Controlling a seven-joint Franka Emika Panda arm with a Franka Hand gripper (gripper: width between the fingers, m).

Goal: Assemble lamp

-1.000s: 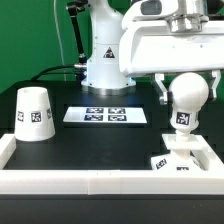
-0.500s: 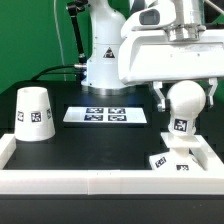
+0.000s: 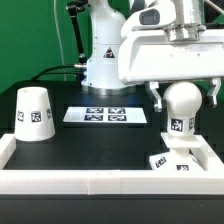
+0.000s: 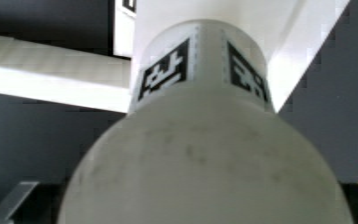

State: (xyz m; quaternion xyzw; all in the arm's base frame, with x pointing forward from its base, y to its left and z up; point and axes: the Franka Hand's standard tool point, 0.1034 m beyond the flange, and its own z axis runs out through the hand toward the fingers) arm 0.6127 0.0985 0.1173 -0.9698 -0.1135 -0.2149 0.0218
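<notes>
Bulb (image 3: 180,101) slightly nearer the exterior view's left than before, let go by the hand (image 3: 185,95)

Bench note: my counter (image 3: 80,145) is matte black, with the marker board (image 3: 106,116) lying flat on it. Behind the board I see a plain green backdrop (image 3: 30,40); in front, a white raised rim (image 3: 90,182). Light even, soft.

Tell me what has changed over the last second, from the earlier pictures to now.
The gripper, holding the bulb, carried it a little toward the exterior view's left and lower, onto the base beneath it. Nothing was newly grasped, but the bulb was let go. The shade, the base and the marker board stayed where they were.
</notes>
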